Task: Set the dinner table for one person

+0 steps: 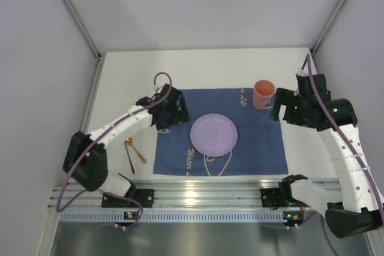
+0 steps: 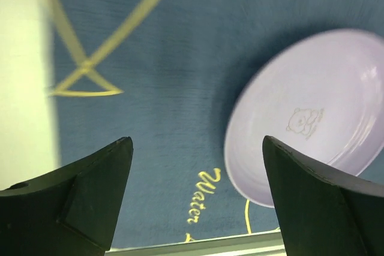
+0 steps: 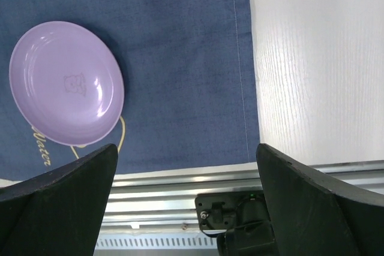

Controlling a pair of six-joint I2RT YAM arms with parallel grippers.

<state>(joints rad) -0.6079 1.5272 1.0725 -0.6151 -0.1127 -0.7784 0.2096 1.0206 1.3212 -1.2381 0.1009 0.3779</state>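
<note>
**Plate and cup on the cloth, both pincers empty**

The dinner table is the white top that fills the workspace between the grey walls. A dark blue cloth with pale yellow line drawings and lettering lies flat on its middle, its near edge close to the metal rail where the arms are bolted.

A purple plate sits on the cloth, roughly at its centre, right way up, with a small bear outline in its well. An orange cup stands upright at the far right corner of the cloth. Two gold pieces of cutlery lie close together on the bare table just left of the cloth; which kinds they are is too small to tell.

The left gripper hangs over the far left part of the cloth, left of the plate. Its wrist camera shows the two dark fingers spread wide with only cloth and the plate's rim below them — nothing is held.

The right gripper hovers at the cloth's right edge, just beside the cup and not gripping it. In its wrist view the fingers also stand wide apart and empty, with the cloth, the plate, bare table and the rail below.
</note>
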